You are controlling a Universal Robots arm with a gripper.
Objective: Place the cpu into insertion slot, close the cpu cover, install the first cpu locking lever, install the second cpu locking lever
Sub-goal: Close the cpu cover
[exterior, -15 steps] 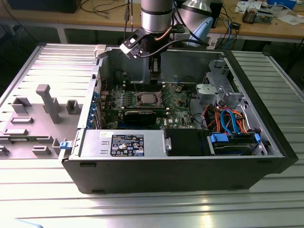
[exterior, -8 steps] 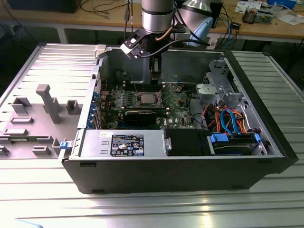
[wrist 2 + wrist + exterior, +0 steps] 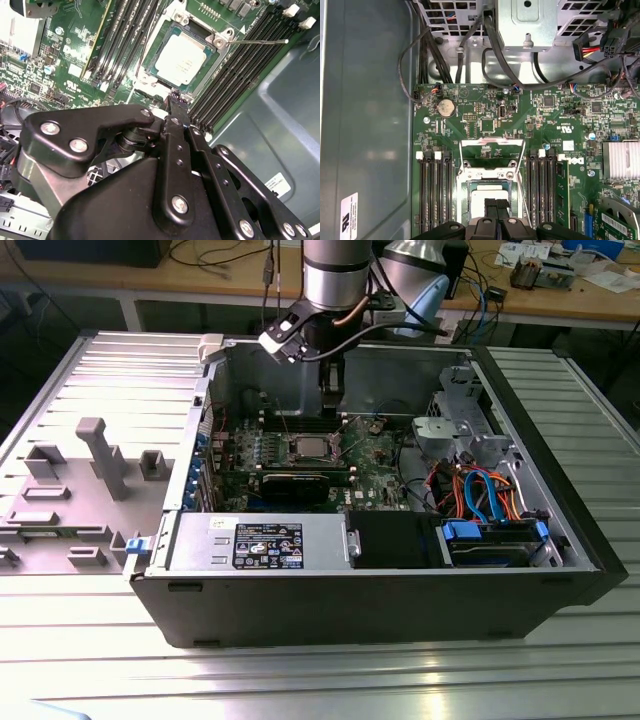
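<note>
1. Being pressed together on nothing, the jaws are being held just above the insertion slot [image 3: 148, 70] inside the open computer case [image 3: 560, 510].
2. The cpu [image 3: 182, 57] is being cradled flat in that slot, silver top upward.
3. The cpu cover [image 3: 492, 143] is being seen swung open beside the slot.

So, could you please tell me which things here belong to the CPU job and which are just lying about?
Job: cpu, lying in the insertion slot; cpu cover, open; locking lever, not latched; tool, close to the cpu.
Just there: memory slots; coin battery; heatsink; blue drive cables.
</note>
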